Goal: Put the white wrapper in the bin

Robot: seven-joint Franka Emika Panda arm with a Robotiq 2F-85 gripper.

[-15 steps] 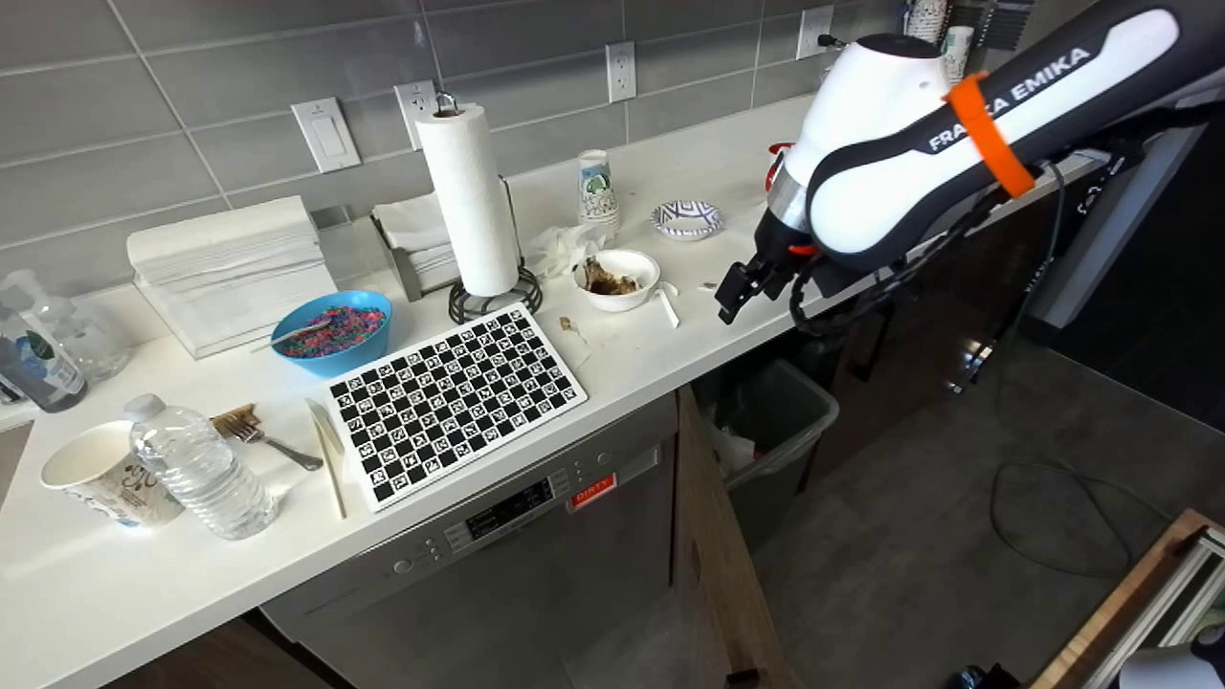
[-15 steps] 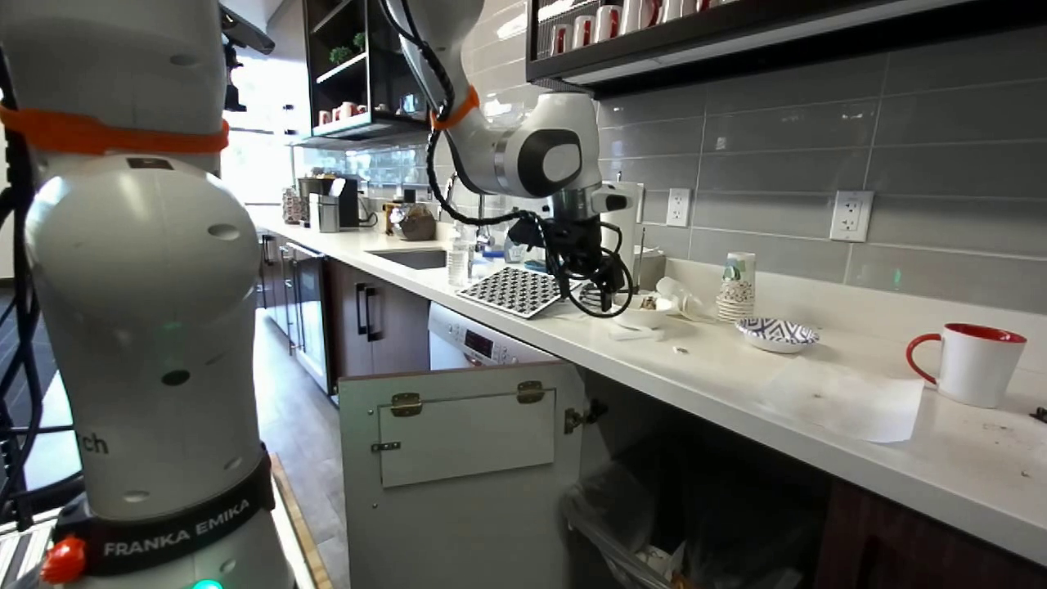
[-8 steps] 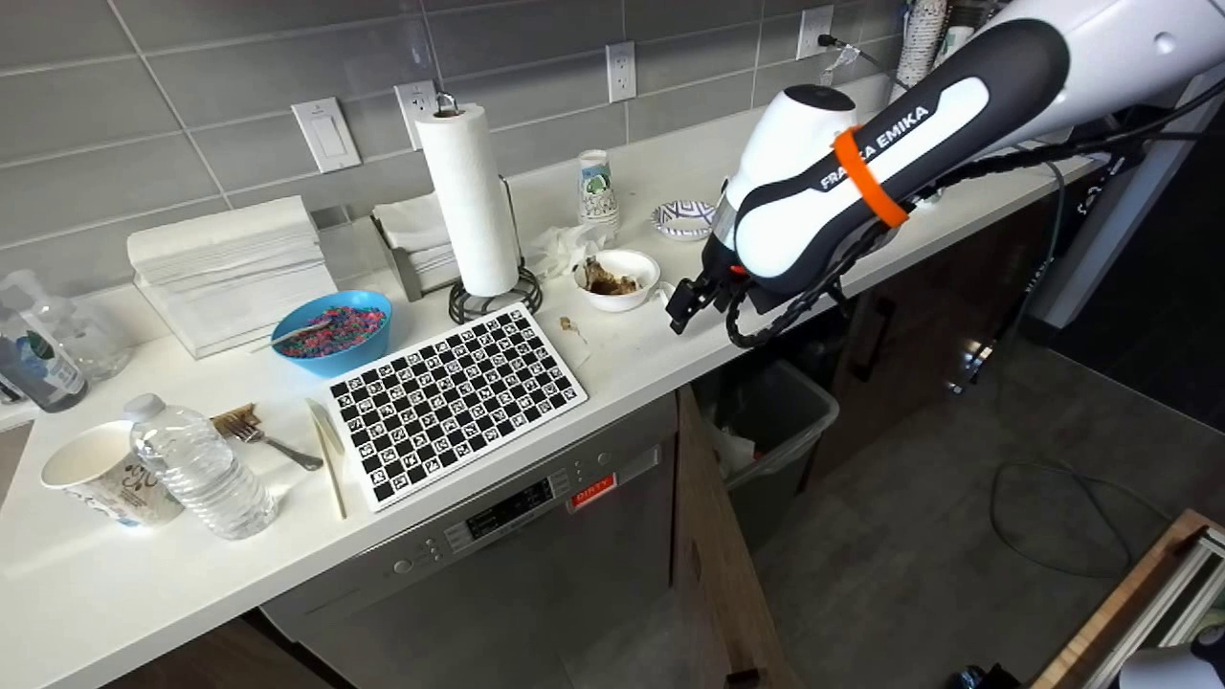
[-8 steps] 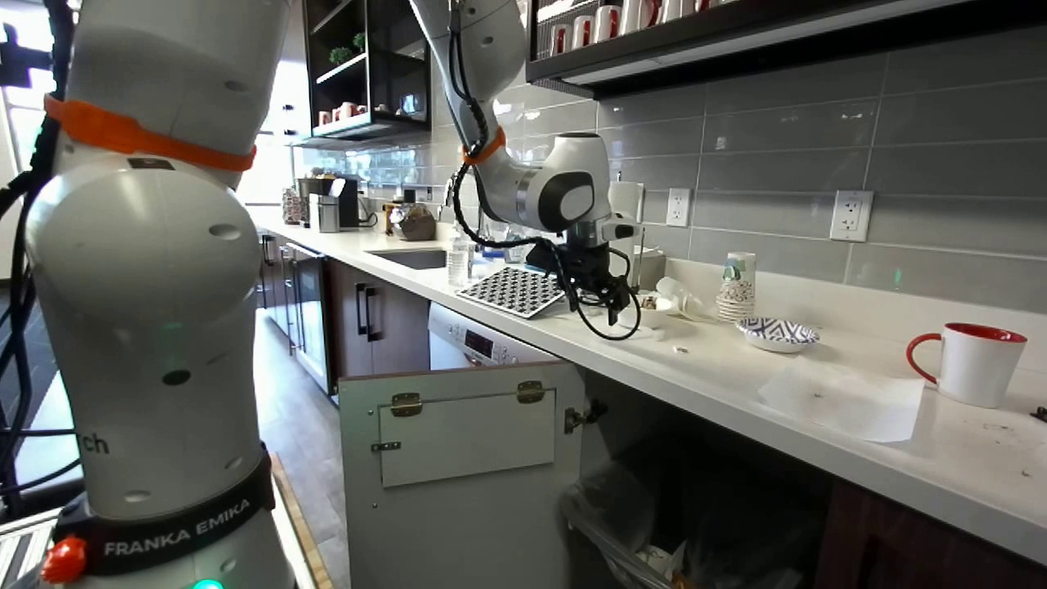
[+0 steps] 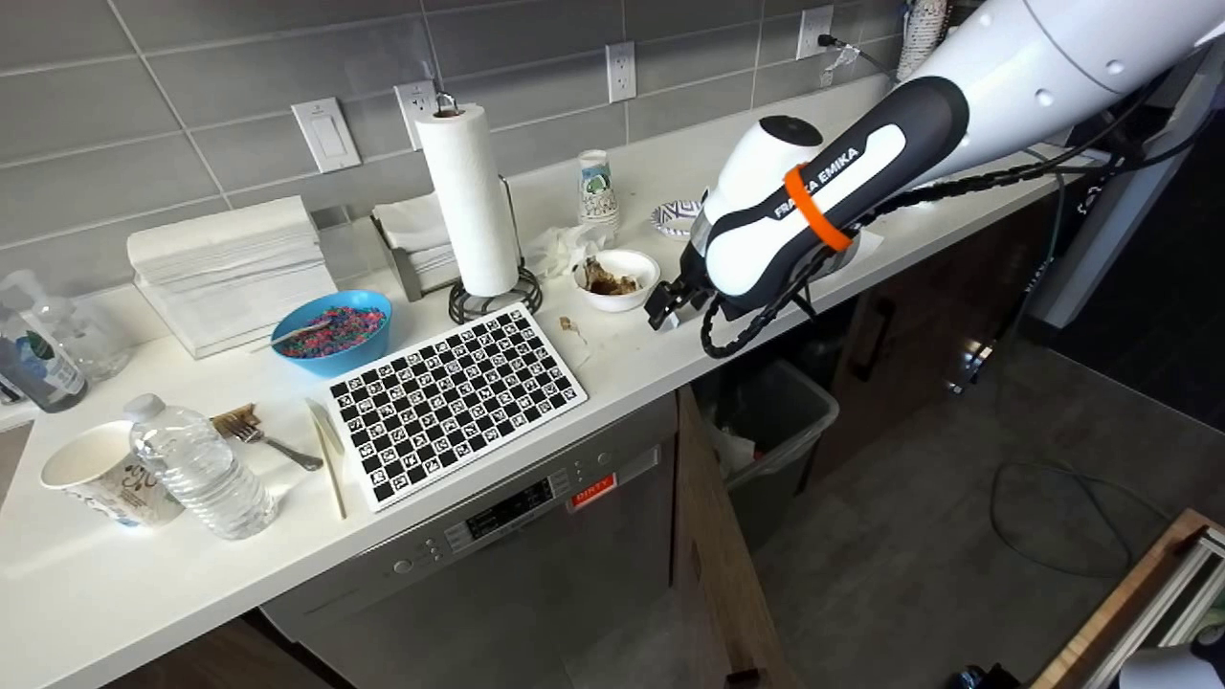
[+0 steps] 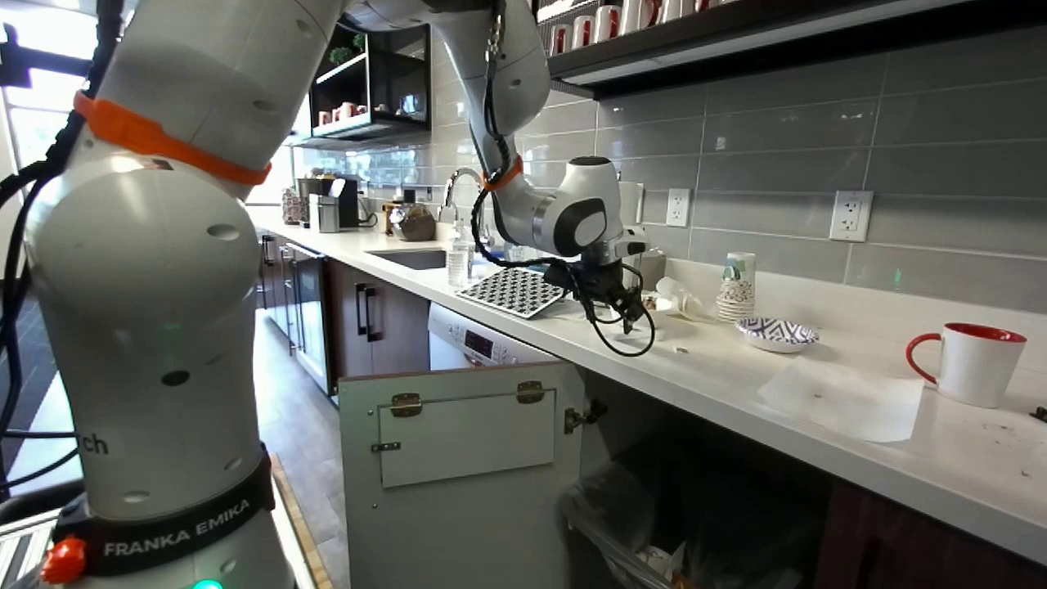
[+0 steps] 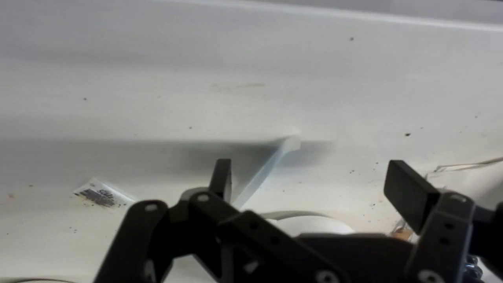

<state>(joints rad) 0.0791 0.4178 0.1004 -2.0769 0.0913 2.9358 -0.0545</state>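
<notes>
My gripper [image 5: 660, 317] is open above the counter beside the white bowl [image 5: 617, 300]; it also shows in an exterior view [image 6: 628, 325]. In the wrist view its fingers [image 7: 308, 177] are wide apart with nothing held. A thin white strip [image 7: 264, 175], like a plastic utensil handle, lies below, near the left finger. A crumpled white wrapper [image 5: 560, 251] lies behind the bowl, also in an exterior view [image 6: 681, 299]. A flat white sheet [image 6: 847, 402] lies further along. I cannot tell which is meant. The bin [image 5: 802, 435], with a clear liner [image 6: 609, 503], stands in the open cabinet.
A small salt packet [image 7: 101, 195] lies left of the fingers. A paper towel roll [image 5: 469, 201], stacked cups [image 5: 597, 191] and a patterned bowl [image 6: 777, 334] stand near the wall. A red-handled mug [image 6: 979, 364] stands further along. The cabinet door [image 6: 458, 474] is open.
My gripper has moved along the counter toward the white bowl and come lower. The objects on the counter and the bin have not moved.
</notes>
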